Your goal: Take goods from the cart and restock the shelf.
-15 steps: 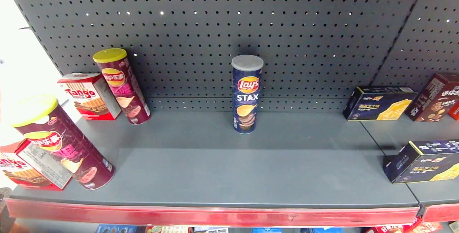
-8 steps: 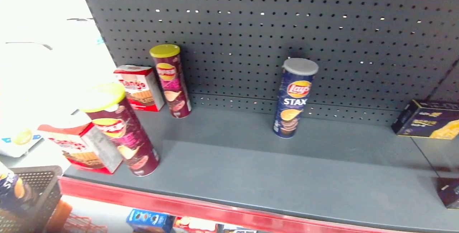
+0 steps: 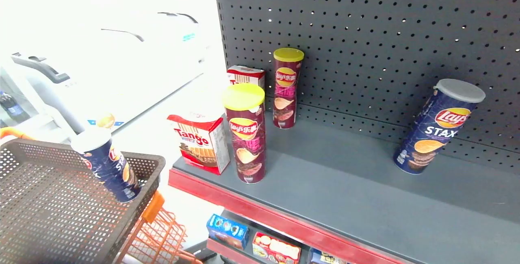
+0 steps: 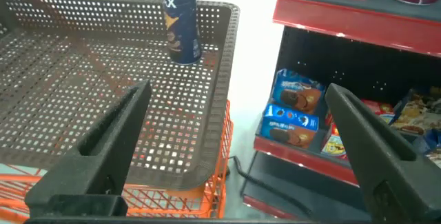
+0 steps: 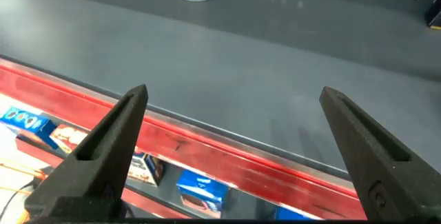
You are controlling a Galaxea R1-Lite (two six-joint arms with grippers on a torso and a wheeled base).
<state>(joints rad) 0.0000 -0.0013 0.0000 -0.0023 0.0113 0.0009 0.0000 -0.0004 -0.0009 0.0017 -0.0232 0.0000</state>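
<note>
Colours, head view:
- shelf deck (image 3: 325, 191): flat mid-grey. Front strip (image 3: 260, 211): glossy red.
- pegboard (image 3: 365, 32): dark grey, regular grid of small holes.
- front maroon can (image 3: 245, 134), rear maroon can (image 3: 285, 89): maroon-purple bodies, yellow-green lids, red-yellow logo ovals.
- navy can (image 3: 434, 130), right of frame: dark blue, grey lid, red-yellow logo, white lettering.
- cart can (image 3: 107, 164), lower left: same navy print, pale lid.
- basket (image 3: 48, 207): black-grey, perforated dot pattern all over. Cart frame (image 3: 158, 231): orange wire.
- front wafer box (image 3: 201, 150), rear wafer box (image 3: 245, 76): red and white; front one has a brown wafer picture.
- lower-shelf box (image 3: 227, 230): blue.
- left tool (image 4: 238, 92), right tool (image 5: 234, 94): matte dark grey.
</note>
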